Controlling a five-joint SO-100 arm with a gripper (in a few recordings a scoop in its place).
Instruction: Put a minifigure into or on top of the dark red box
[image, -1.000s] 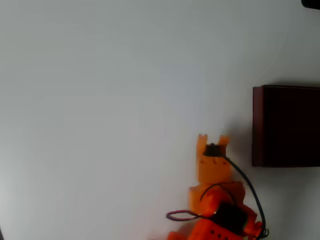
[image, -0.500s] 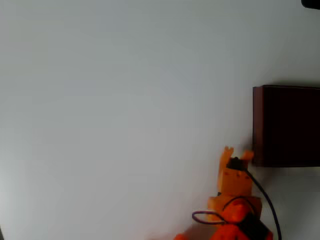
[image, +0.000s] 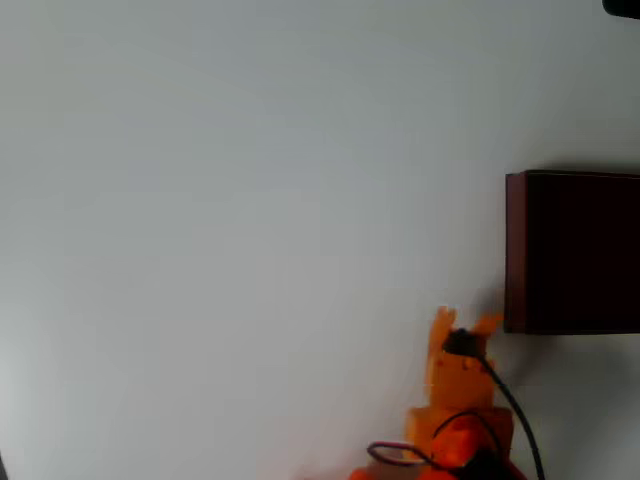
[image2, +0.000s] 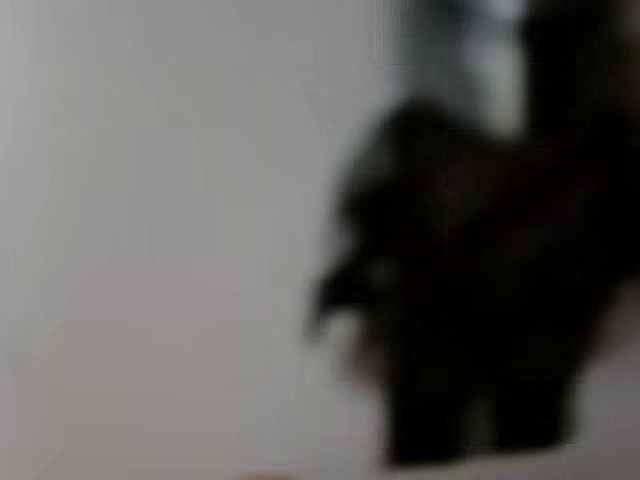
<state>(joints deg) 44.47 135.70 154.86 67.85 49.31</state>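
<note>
The dark red box (image: 573, 252) lies at the right edge of the overhead view, its almost black inside facing up. My orange gripper (image: 463, 322) sits just left of and below the box's lower left corner, close to it but outside it. In the wrist view a large, blurred dark shape with two leg-like stubs at its bottom, which I take for the minifigure (image2: 470, 290), hangs very near the lens and looks held between the fingers. From overhead the figure is hidden under the gripper.
The white table (image: 220, 220) stretches open to the left of the arm and above it. A black cable (image: 510, 410) loops from the wrist towards the bottom edge. A dark object (image: 622, 6) pokes in at the top right corner.
The gripper swung right towards the box's lower left corner, then drew back a little towards the bottom edge. The box stayed put.
</note>
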